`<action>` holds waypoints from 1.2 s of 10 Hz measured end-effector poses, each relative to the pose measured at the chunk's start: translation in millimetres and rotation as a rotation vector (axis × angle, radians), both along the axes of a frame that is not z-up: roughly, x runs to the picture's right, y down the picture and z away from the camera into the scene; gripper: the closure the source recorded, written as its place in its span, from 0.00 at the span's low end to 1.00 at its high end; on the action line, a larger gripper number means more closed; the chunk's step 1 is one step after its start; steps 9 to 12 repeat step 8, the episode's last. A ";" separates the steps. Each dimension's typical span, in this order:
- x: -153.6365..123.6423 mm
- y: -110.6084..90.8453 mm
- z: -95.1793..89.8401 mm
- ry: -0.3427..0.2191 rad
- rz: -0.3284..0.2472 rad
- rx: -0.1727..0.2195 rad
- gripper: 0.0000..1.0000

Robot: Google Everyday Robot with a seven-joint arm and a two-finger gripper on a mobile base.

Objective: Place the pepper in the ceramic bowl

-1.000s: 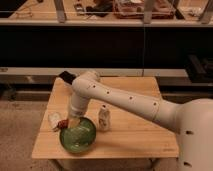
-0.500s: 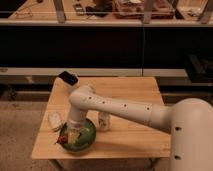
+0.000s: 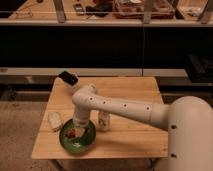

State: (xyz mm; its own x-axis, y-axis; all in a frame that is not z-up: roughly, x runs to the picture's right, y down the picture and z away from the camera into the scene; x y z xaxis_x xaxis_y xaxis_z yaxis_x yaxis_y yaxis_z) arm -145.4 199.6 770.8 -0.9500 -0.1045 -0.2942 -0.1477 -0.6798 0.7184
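Wooden table point(image 3: 130, 135) bears ceramic bowl point(image 3: 66, 143); pincer point(image 3: 76, 133) seemingly inside.

Wooden table point(image 3: 131, 89) before dark shelving point(image 3: 105, 42)

A pale wooden table point(image 3: 131, 91) is standing in front of a long dark counter point(image 3: 100, 45). A small white oblong thing point(image 3: 54, 120) is lying close to the table's left edge, toward the front. A white bottle point(image 3: 103, 120) is standing upright nearer the middle of the front half. A black boxy object point(image 3: 68, 78) is sitting tilted at the back-left corner. The gripper point(image 3: 77, 131) is hanging low near the front-left corner, between the oblong thing and the bottle.
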 end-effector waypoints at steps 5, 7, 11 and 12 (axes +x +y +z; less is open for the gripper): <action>0.5 -14.2 -10.2 0.015 0.030 0.033 0.20; 0.1 -10.0 -15.6 0.006 0.045 0.005 0.20; 0.5 -9.5 -16.6 0.001 0.051 -0.003 0.20; 0.5 -9.5 -16.6 0.001 0.051 -0.003 0.20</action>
